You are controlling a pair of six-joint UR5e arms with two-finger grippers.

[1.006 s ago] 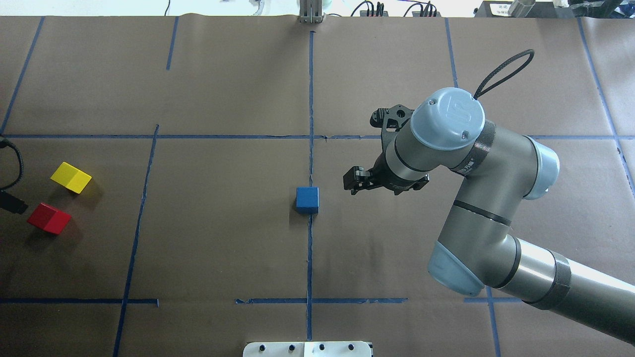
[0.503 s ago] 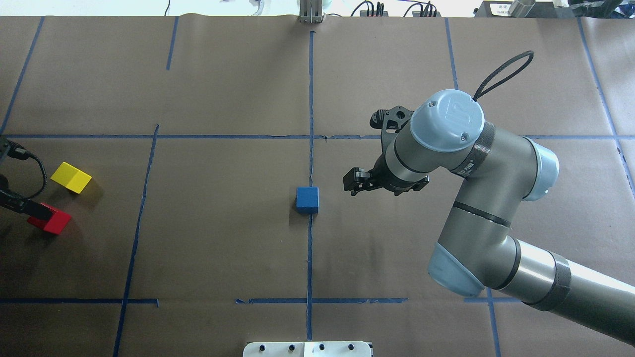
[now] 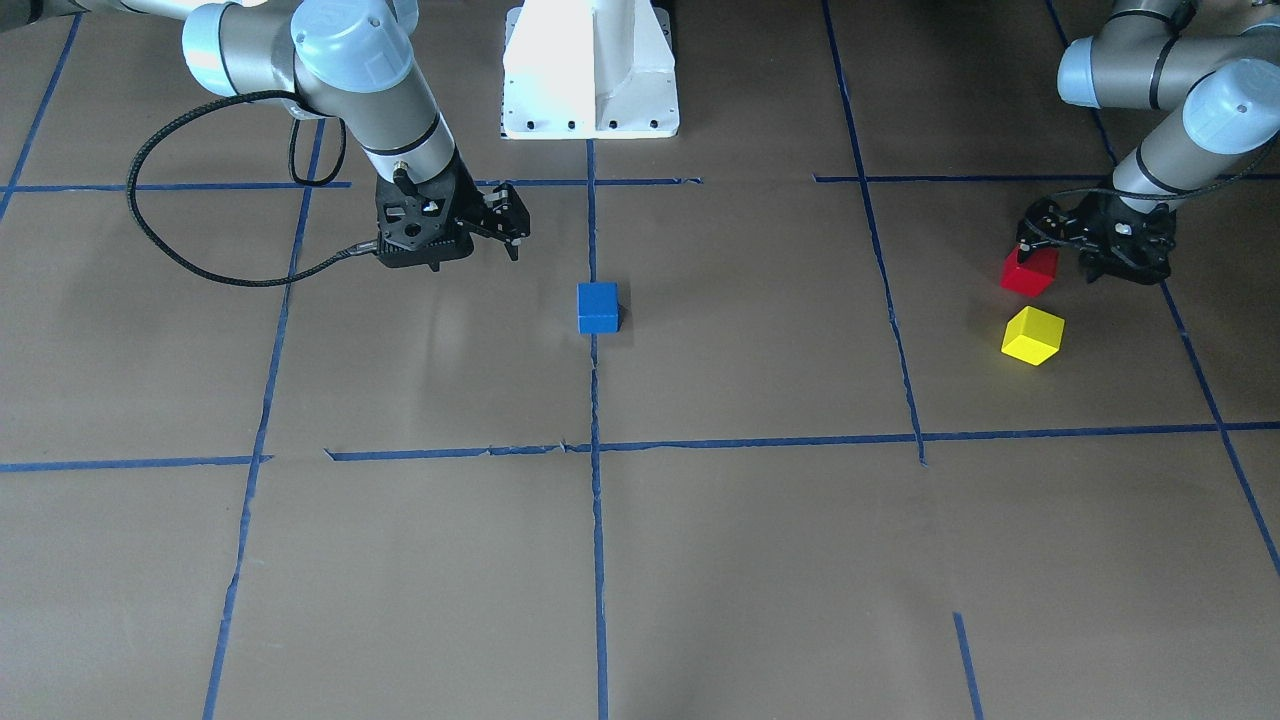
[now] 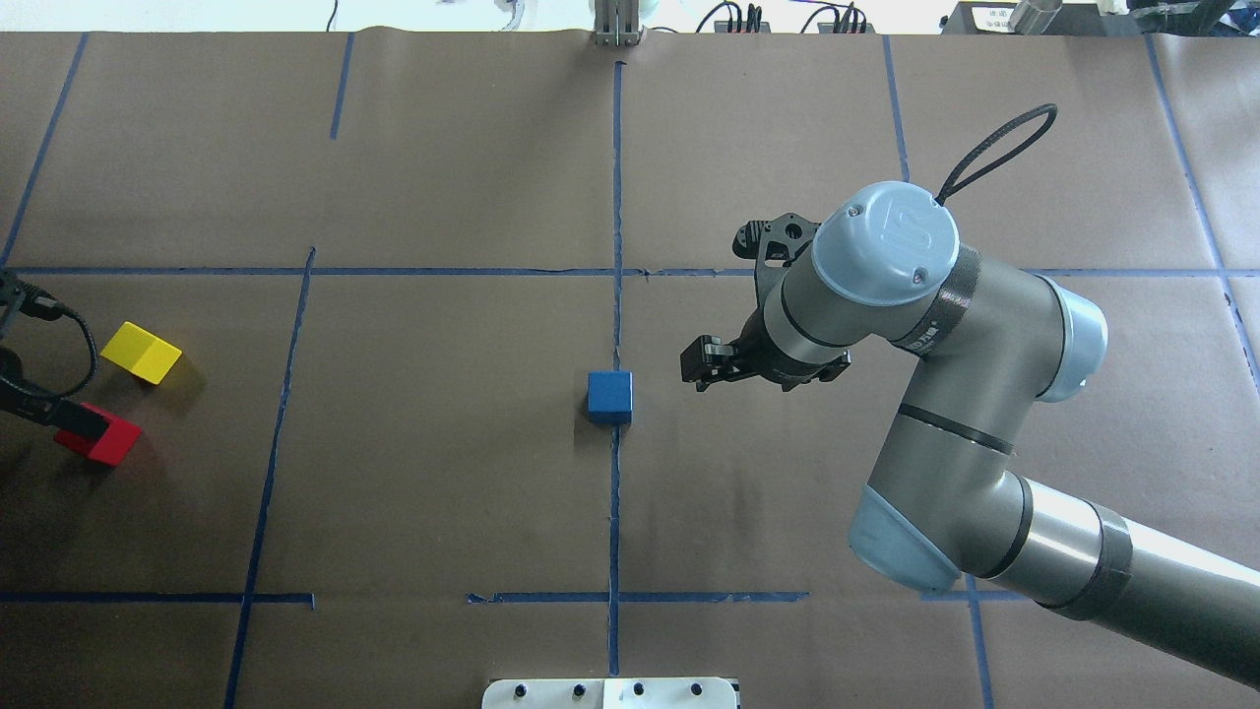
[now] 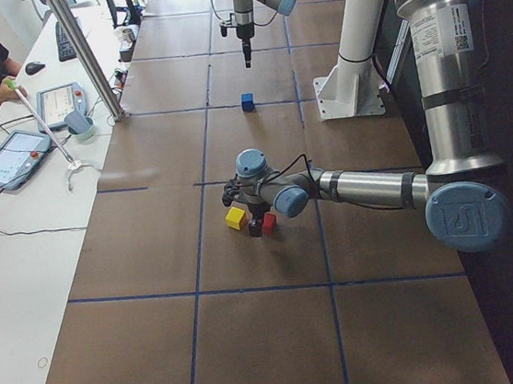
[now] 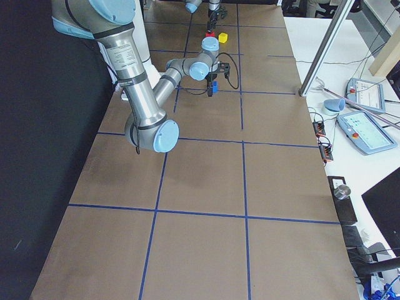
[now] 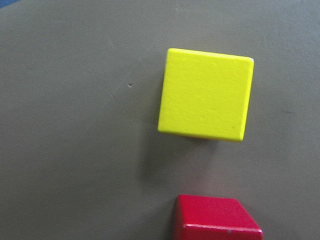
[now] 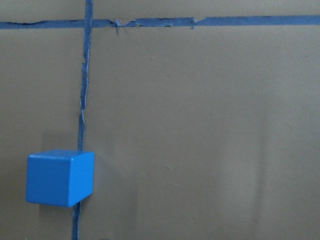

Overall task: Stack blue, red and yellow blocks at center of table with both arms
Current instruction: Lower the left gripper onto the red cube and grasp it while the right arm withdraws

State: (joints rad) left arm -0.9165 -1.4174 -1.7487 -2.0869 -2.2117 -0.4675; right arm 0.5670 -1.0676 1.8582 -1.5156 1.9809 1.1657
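The blue block (image 4: 610, 396) stands alone on the centre tape line; it also shows in the front view (image 3: 598, 307) and the right wrist view (image 8: 60, 177). My right gripper (image 4: 701, 362) hangs open and empty just right of it, apart from it. The red block (image 4: 106, 440) and the yellow block (image 4: 141, 352) sit side by side at the table's far left. My left gripper (image 3: 1040, 248) is low at the red block (image 3: 1030, 272), jaws open above it. The left wrist view shows the yellow block (image 7: 206, 95) and the red block's top (image 7: 217, 216).
The white robot base (image 3: 590, 70) stands at the table's near edge. The right arm's black cable loop (image 3: 150, 200) hangs beside its wrist. Blue tape lines (image 4: 616, 197) cross the brown table. An operators' desk with tablets (image 5: 11, 155) runs along the far side.
My left gripper has come in from the table's left edge and now sits at the red block. The right gripper has barely moved. No block has moved.
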